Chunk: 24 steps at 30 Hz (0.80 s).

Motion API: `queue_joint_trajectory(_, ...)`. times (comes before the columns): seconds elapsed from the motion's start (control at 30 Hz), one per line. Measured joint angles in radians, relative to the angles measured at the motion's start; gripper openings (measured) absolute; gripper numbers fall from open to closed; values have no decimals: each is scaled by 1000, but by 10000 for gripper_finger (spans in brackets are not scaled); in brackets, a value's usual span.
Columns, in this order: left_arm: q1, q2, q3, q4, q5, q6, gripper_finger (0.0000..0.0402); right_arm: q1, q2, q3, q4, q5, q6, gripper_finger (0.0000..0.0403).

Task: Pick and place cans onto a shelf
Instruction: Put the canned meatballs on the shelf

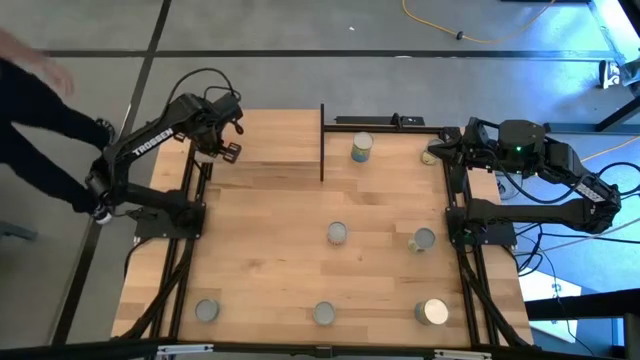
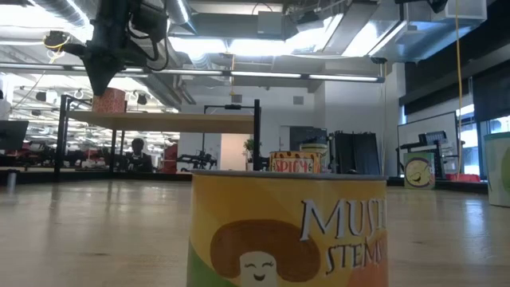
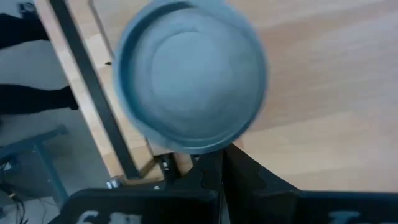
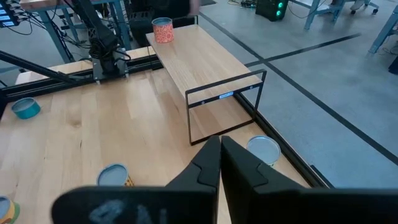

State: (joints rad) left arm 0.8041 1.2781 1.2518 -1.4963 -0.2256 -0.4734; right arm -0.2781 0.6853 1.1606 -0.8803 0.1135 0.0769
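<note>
The shelf (image 1: 262,138) is a light-wood board on black uprights at the table's far left; it also shows in the right wrist view (image 4: 202,59). A pink-red can (image 2: 109,100) stands upright on the shelf's left end (image 4: 162,29). My left gripper (image 2: 101,84) is shut and points down just above that can's grey top (image 3: 193,81). My right gripper (image 4: 219,149) is shut at the table's far right, beside a cream can (image 4: 263,149). Other cans stand on the tabletop: one by the shelf (image 1: 361,147), two in the middle (image 1: 337,233) (image 1: 424,239). My left gripper hangs close over the rim of the pink-red can's top (image 3: 205,146), fingers pointing down. I cannot tell whether the fingertips touch it. The can stands upright on the shelf board.
Three more cans stand along the table's near edge (image 1: 207,311) (image 1: 324,313) (image 1: 432,312); a yellow mushroom can (image 2: 287,231) fills the low view's front. The shelf's black right upright (image 1: 322,140) stands mid-table. A person (image 1: 40,90) is beyond the table's left edge.
</note>
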Motion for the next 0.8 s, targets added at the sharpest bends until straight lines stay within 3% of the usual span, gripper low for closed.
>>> queue_joint_trajectory(0.33, 56, 6, 0, 94, -27, 66, 0, 0, 0, 0, 0, 0, -3, 16)
queue_joint_trajectory(0.57, 62, 73, 0, 116, -101, 67, 0, 0, 0, 0, 0, 0, -2, 16)
queue_joint_trajectory(0.8, 62, 127, 0, 212, -107, 67, 0, 0, 10, 0, 0, 0, -2, 16)
